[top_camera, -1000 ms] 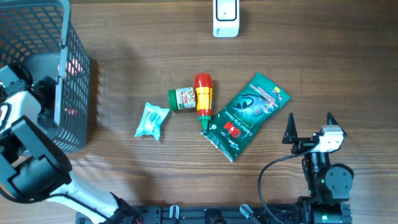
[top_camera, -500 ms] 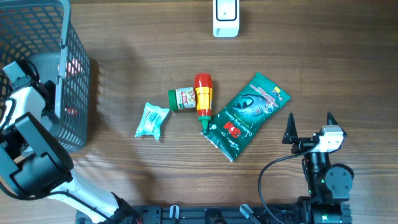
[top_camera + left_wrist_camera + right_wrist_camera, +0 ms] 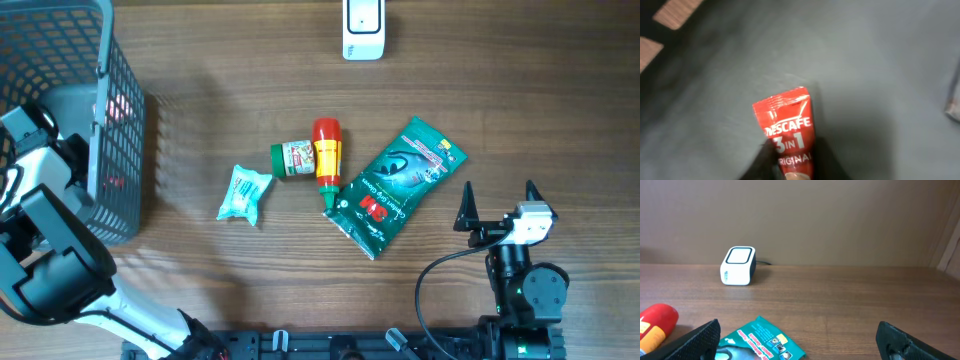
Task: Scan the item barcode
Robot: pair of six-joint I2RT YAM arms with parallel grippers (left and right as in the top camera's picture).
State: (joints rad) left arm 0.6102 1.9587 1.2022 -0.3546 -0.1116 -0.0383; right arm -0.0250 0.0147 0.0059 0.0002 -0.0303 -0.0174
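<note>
The left fingers are clamped tight on the lower end of a red Nescafé 3-in-1 sachet (label facing up) inside the grey basket. The right fingers gape wide, holding nothing, above the table, with the white scanner beyond.

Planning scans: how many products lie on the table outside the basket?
4: teal packet nearest basket, green jar and red bottle touching mid-table, green 3M pouch beside them. Basket may hide more.

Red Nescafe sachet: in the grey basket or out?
In. Red Nescafe sachet shows against the floor of the grey mesh basket, left gripper shut on its lower end.
</note>
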